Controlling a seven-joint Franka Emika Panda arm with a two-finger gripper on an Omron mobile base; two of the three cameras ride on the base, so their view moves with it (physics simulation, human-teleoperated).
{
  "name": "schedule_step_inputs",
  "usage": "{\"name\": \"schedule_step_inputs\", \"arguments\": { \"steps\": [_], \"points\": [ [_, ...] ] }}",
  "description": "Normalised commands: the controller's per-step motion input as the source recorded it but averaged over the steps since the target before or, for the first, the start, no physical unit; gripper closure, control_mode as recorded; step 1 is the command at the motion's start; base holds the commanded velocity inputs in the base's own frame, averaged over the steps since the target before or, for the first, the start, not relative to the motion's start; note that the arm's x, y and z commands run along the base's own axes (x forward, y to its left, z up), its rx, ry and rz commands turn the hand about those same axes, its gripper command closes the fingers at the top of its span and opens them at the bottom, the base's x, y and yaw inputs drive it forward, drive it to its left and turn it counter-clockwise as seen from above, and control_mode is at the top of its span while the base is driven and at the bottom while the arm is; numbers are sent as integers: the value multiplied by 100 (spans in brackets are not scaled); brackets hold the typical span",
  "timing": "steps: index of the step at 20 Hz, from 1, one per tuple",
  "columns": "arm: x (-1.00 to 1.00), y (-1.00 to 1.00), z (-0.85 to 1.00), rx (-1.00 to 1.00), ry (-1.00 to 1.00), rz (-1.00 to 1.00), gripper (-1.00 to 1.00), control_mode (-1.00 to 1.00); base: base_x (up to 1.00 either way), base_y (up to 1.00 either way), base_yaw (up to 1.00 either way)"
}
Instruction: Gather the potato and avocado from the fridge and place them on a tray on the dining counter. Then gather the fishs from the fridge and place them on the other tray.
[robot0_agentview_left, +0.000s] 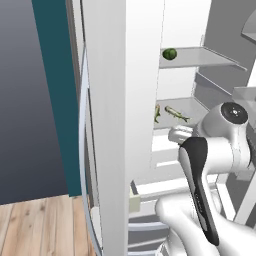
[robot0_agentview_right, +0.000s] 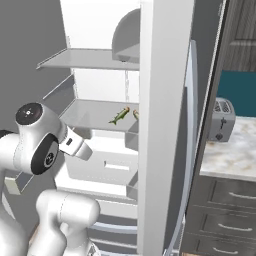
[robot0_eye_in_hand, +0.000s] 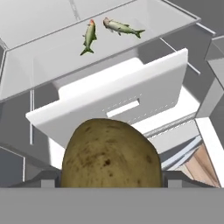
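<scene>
Fridge (robot0_agentview_left: 115, 125): open, white inside, its near door edge standing as a tall white post across the middle of both base views and hiding part of the shelves behind it.

Upper shelf (robot0_agentview_left: 200, 57): grey, carrying the avocado (robot0_agentview_left: 170, 54) at its left end, close to the door edge; dark green, rounded, no long axis told.

Lower shelf (robot0_agentview_right: 100, 116): carrying the fishs (robot0_eye_in_hand: 105, 30), two slender grey-green bodies lying flat, near each other but apart. In the hand view one fish (robot0_eye_in_hand: 89, 36) was seen lengthwise up and down, red-tipped head at the top; the other fish (robot0_eye_in_hand: 121, 27) was laid crosswise, tail to the right.

White drawer (robot0_eye_in_hand: 118, 103): set below the lower shelf, with a slot handle in its front.

Potato (robot0_eye_in_hand: 109, 155): brown, speckled, held between the jaws of the gripper (robot0_eye_in_hand: 109, 180) in front of the drawer, below the fish shelf; the jaws were spread wide around it, one on either side. Its long axis could not be told.

Arm (robot0_agentview_left: 215, 150): white, bent in front of the lower fridge interior.

Surroundings: a toaster (robot0_agentview_right: 221, 120) on a marbled table (robot0_agentview_right: 235, 152) to the right of the fridge, dark drawers (robot0_agentview_right: 225, 200) beneath; a teal wall (robot0_agentview_left: 55, 95) and wood floor (robot0_agentview_left: 40, 227) to the left.
</scene>
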Motion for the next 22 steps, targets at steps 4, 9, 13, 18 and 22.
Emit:
{"name": "schedule_step_inputs", "arguments": {
  "steps": [4, 9, 13, 18, 22],
  "points": [
    [0, 0, 0, 0, 0, 0, 100, 100, -47, 0, 0],
    [0, 0, 0, 0, 0, 0, 100, 100, -50, 0, 0],
    [0, 0, 0, 0, 0, 0, 100, 100, -51, 0, 0],
    [0, 0, 0, 0, 0, 0, 100, 100, -50, 6, -3],
    [0, 0, 0, 0, 0, 0, 100, 100, -45, 24, -13]
  ]
}}
